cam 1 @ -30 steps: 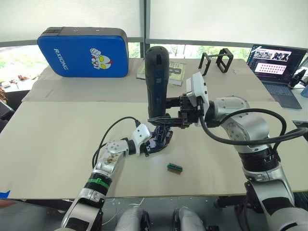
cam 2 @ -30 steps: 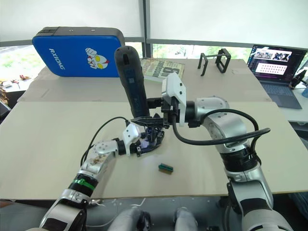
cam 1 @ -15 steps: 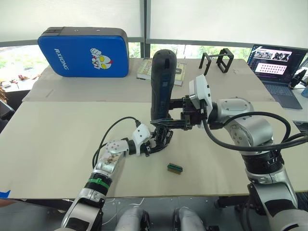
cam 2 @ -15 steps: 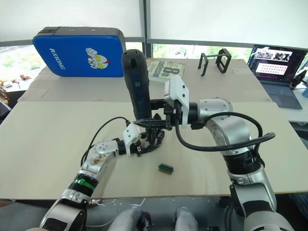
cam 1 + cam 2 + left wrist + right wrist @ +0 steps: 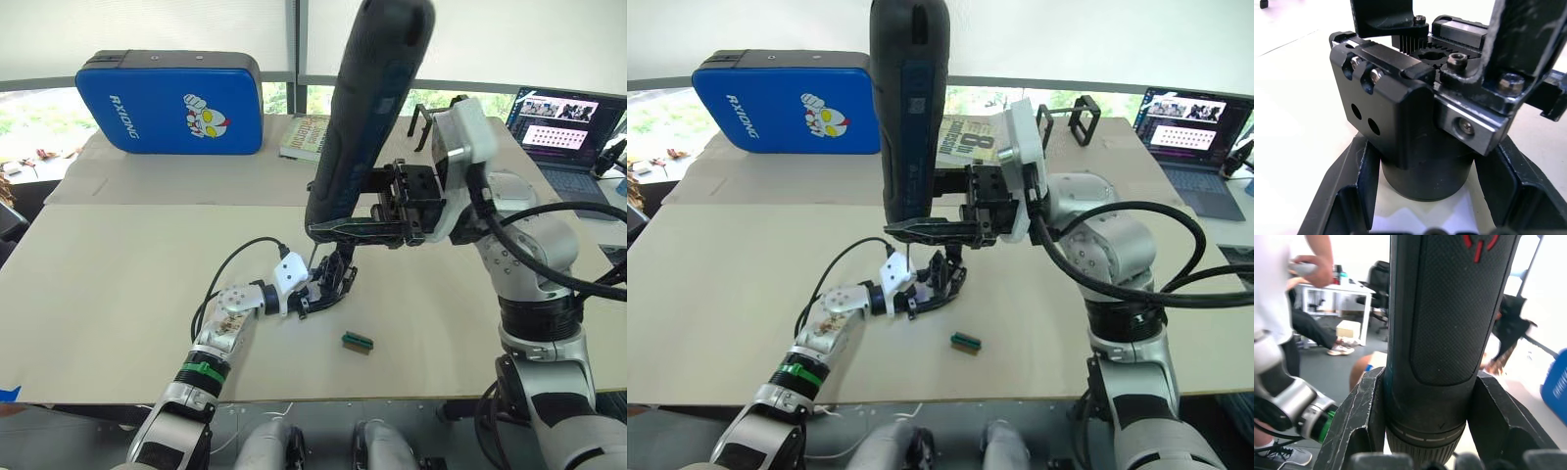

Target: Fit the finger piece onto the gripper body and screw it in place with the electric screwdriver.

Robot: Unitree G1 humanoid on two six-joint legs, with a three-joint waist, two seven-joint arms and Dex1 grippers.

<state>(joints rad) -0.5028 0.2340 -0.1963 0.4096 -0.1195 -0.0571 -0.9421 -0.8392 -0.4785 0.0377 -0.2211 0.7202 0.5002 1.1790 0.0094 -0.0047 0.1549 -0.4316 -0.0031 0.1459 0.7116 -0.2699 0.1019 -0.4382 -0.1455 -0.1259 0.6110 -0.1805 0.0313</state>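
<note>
The electric screwdriver stands nearly upright, high over the table. My right gripper is shut on its lower end, and its fingers press both sides of the barrel. The thin bit points down, just above the gripper body. The body sits on the table with my left gripper shut around its round base. Black toothed parts and screws top the body. I cannot tell the finger piece apart from those black parts.
A small green block lies on the table in front of the body. At the back stand a blue case, a book, a black wire-frame stand and a laptop. People show in the right wrist view.
My right arm has lifted the screwdriver up, and its bit has risen above the body. The left gripper and the body have stayed in place.
</note>
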